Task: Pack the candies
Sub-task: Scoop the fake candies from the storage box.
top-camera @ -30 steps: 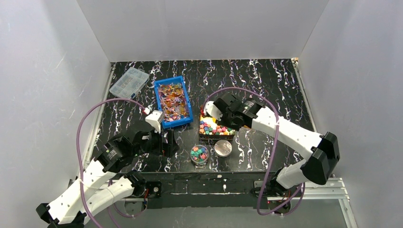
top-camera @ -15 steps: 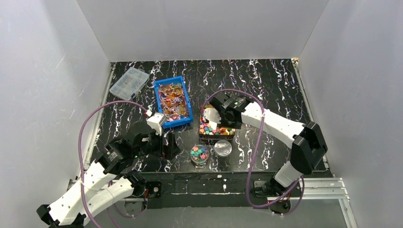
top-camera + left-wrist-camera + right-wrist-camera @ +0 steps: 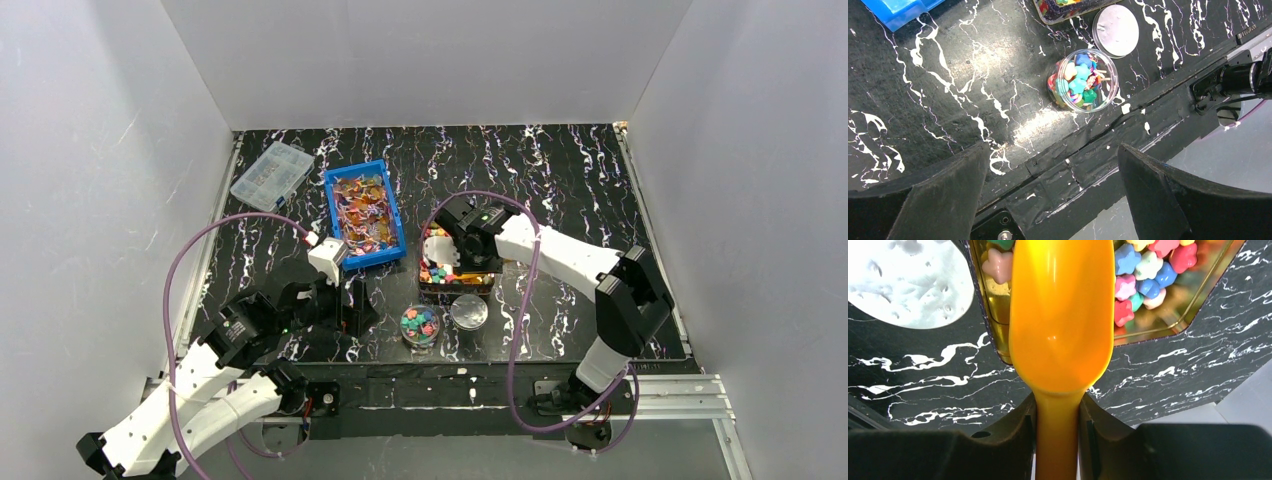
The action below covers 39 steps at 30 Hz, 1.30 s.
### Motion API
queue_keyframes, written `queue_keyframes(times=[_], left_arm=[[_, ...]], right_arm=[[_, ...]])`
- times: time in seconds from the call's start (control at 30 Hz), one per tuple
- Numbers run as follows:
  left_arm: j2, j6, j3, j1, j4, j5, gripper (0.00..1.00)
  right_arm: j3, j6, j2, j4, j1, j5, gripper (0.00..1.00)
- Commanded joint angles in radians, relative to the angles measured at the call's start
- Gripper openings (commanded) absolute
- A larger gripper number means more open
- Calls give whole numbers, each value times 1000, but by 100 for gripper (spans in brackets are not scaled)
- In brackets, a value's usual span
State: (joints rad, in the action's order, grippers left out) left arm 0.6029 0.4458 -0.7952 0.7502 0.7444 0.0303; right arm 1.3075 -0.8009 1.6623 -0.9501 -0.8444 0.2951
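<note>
A white lid [image 3: 469, 311] lies just beside a round clear tub [image 3: 421, 325] of mixed candies [image 3: 1079, 82] near the front edge of the black, white-veined worktop [image 3: 560, 180]. A clear organiser box [image 3: 271, 174] sits far left. White walls [image 3: 420, 60] close three sides. A blue bin [image 3: 373, 261] holds shiny wrapped candies. Right of it, a gold-lined tray [image 3: 456, 288] holds star-shaped ones. The right claw [image 3: 1058, 422] pinches an orange scoop [image 3: 1062, 320] by its handle, with the bowl over the tray. The left claw [image 3: 1050, 155] hangs spread wide and empty.
</note>
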Motion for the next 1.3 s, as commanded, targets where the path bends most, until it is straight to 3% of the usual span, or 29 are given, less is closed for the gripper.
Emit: queue_keyframes(times=[0.0,0.53,1.03,1.27], left_arm=[[-8,-12,2,4,9,-15,99],[1,-13,1,2,11,-40,99],[9,-11,2,3,12,-59,99],[18,-10,2,3,12,-64,99]], right_arm=[[19,-85,24,11,4,-65,1],[37,-28,143,102,2,-232,1],[-126,77,-20,338,73,-445,1],[-177,104,-75,381,92,-461,1]])
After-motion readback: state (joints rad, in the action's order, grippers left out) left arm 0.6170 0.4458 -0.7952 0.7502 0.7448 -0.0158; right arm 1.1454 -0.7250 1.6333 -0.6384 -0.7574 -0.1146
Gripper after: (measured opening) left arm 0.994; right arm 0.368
